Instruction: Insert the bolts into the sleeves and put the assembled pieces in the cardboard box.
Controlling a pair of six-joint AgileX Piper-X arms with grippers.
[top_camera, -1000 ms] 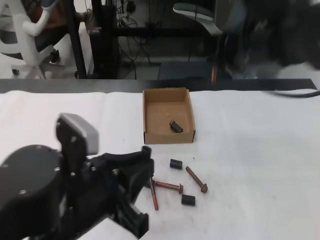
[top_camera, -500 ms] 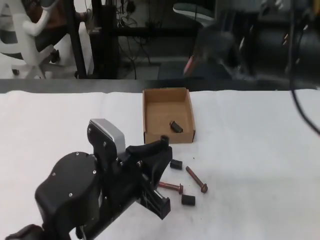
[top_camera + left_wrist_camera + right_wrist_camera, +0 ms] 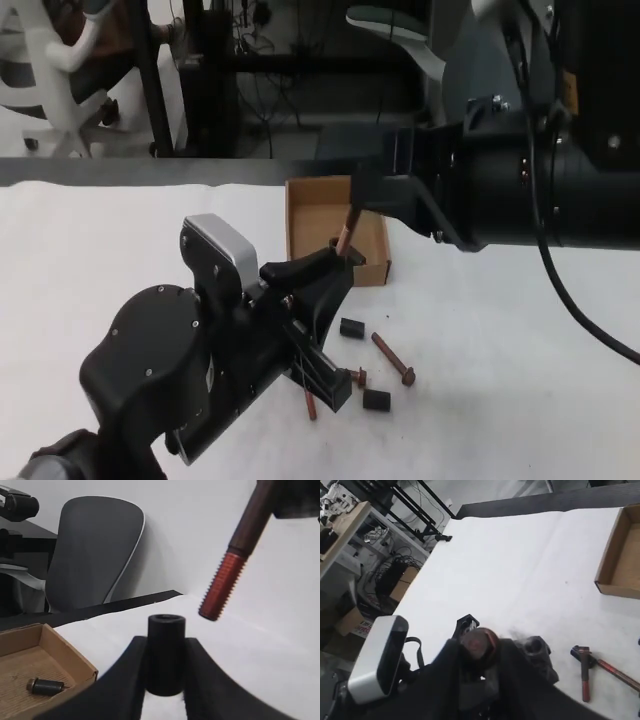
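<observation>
Left pincer [image 3: 166, 652]: closed on a black sleeve [image 3: 166, 630]. The sleeve stands upright between the two fingers, open bore facing up. In the high view this pincer [image 3: 335, 265] is held off the white cloth [image 3: 500, 320], just in front of the near wall of the box [image 3: 300, 215].

Right pincer [image 3: 479, 654]: clamped on a bolt [image 3: 478, 642] at the head end. The shank hangs down from it, tilted. In the high view it [image 3: 362, 198] sits higher than the left pincer and just beyond it.

Bolt against sleeve: in the left wrist view, the threaded end [image 3: 222, 585] of the bolt in the right pincer is above the sleeve mouth and off to one side. It is near but apart, not in the bore.

Box: open cardboard, behind the left pincer. One assembled piece [image 3: 45, 685] lies on its floor.

Cloth, below and right of the left pincer:
- loose sleeve [image 3: 351, 328] nearer the box
- second loose sleeve [image 3: 376, 400] farther from the box
- loose bolt [image 3: 392, 359] lying slantwise between those two and a little right of them
- second loose bolt [image 3: 309, 402] partly under the left arm
- a third bolt beside it, mostly hidden by the arm, only the head end in sight
</observation>
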